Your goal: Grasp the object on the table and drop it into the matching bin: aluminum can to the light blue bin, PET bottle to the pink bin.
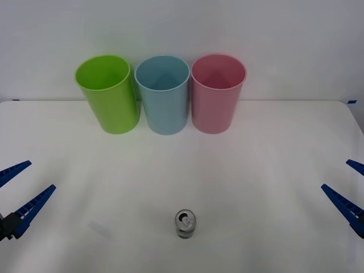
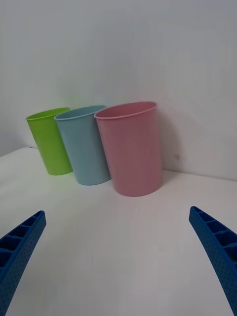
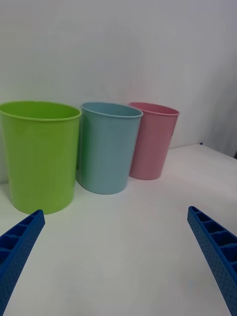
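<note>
A small silver aluminum can [image 1: 185, 223] stands upright near the front middle of the white table [image 1: 256, 187], pull-tab top showing. At the back stand the light blue bin [image 1: 163, 95] in the middle and the pink bin [image 1: 217, 94] to its right, both upright and open-topped. They also appear as the light blue bin [image 2: 84, 144] [image 3: 108, 147] and the pink bin [image 2: 132, 147] [image 3: 152, 140] in both wrist views. My left gripper [image 1: 20, 190] is open at the table's left edge, far from the can. My right gripper [image 1: 350, 187] is open at the right edge. Nothing lies between either pair of fingers.
A lime green bin [image 1: 108, 93] stands left of the light blue one, touching or nearly touching it. A white wall rises right behind the bins. Bare tabletop surrounds the can on all sides.
</note>
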Available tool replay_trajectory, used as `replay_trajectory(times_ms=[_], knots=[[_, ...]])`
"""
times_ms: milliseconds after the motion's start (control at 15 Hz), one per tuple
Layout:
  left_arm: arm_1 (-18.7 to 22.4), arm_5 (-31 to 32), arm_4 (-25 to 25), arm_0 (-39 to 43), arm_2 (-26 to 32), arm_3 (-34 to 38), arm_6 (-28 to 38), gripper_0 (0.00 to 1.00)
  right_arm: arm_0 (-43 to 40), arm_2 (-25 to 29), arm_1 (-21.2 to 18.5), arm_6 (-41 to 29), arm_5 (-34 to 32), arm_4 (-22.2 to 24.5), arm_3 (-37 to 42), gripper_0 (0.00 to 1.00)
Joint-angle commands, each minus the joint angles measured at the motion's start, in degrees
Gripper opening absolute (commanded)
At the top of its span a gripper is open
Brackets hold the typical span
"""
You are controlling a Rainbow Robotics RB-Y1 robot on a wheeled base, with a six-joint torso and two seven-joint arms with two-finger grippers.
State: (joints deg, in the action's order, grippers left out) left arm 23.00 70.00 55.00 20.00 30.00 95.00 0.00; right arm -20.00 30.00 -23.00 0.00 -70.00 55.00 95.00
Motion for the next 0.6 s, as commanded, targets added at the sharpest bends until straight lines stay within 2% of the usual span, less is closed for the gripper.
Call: replay_trajectory(times_ms=[67,200,600], knots=[[0.0,0.0,0.0,0.0,0.0,0.0,0.0,1.0,0.0,0.0,0.0,0.0,0.0,0.0,0.0,1.0],[0.0,0.0,0.0,0.0,0.0,0.0,0.0,1.0,0.4,0.1,0.1,0.0,0.1,0.5,-0.8,1.0],[0.0,0.0,0.0,0.0,0.0,0.0,0.0,1.0,1.2,-3.3,-3.3,0.4,0.2,0.6,-2.7,1.0]])
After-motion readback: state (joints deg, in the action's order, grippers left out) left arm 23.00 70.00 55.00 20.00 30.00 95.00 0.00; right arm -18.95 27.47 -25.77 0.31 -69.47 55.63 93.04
